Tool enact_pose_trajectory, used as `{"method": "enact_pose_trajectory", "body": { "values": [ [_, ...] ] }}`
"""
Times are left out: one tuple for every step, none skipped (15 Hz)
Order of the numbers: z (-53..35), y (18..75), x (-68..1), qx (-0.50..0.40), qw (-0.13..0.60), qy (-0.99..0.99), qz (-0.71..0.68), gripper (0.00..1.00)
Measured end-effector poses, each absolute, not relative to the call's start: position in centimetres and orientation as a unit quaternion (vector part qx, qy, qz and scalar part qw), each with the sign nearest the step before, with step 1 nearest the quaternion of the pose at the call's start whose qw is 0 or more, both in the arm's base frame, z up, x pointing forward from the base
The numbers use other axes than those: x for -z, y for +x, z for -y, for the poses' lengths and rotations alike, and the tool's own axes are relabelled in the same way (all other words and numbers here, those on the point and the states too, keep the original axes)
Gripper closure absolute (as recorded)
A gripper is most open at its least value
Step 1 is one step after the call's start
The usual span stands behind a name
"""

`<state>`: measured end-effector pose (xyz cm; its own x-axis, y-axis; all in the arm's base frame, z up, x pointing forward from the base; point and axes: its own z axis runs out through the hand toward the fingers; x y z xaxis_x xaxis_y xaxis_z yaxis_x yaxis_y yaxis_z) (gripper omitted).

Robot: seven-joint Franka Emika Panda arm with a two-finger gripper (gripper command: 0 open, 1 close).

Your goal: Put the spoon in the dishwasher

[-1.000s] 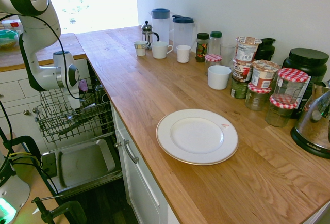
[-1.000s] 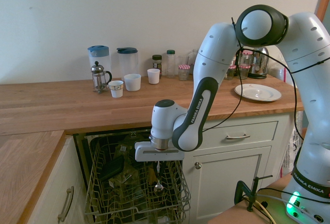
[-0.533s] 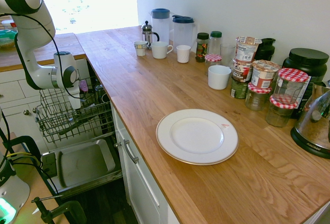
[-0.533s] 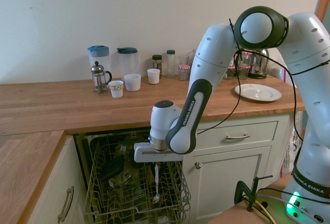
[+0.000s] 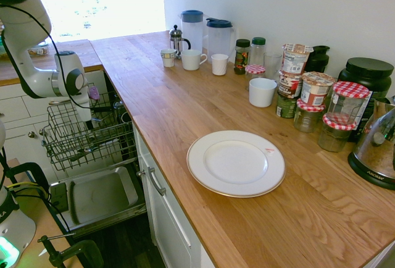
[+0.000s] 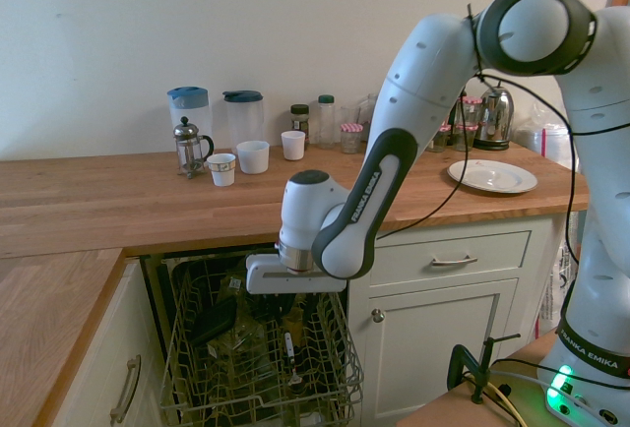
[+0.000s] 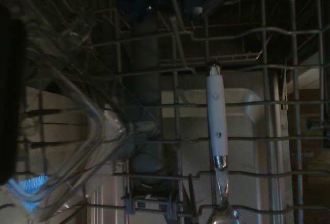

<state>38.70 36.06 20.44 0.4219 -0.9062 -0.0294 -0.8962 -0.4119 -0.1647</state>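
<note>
First exterior view: the white arm (image 5: 40,83) reaches down over the wire rack (image 5: 65,150) of the open dishwasher (image 5: 105,197), beside the wooden bench (image 5: 160,101). On the bench lies a white plate (image 5: 236,163); behind it stand a white mug (image 5: 262,92), jars (image 5: 336,132) with checked lids and a kettle (image 5: 376,144).

Second exterior view: the spoon (image 6: 291,358) lies in the rack, below the jaws and apart from them. The jaws are open, but how far, and whether they are moving, cannot be told. A French press (image 6: 189,147) stands near a patterned cup (image 6: 222,169) on the bench.

Wrist view: the spoon's white handle, with two rivets and metal ends, lies along the grey wires, its shiny bowl partly cut off by the picture's edge. A clear container (image 7: 87,131), out of focus, is in the rack near the spoon.
</note>
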Motion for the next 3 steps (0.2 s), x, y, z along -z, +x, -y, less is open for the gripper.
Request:
{"method": "enact_pose_trajectory", "body": {
  "values": [
    [-36.2,38.0,-22.8,0.038,0.08,-0.839,-0.537,0.0],
    [-36.2,37.3,-25.2,0.044,0.08,-0.837,-0.539,0.0],
    [-36.2,36.6,-27.4,0.051,0.079,-0.836,-0.541,0.0]
  ]
}}
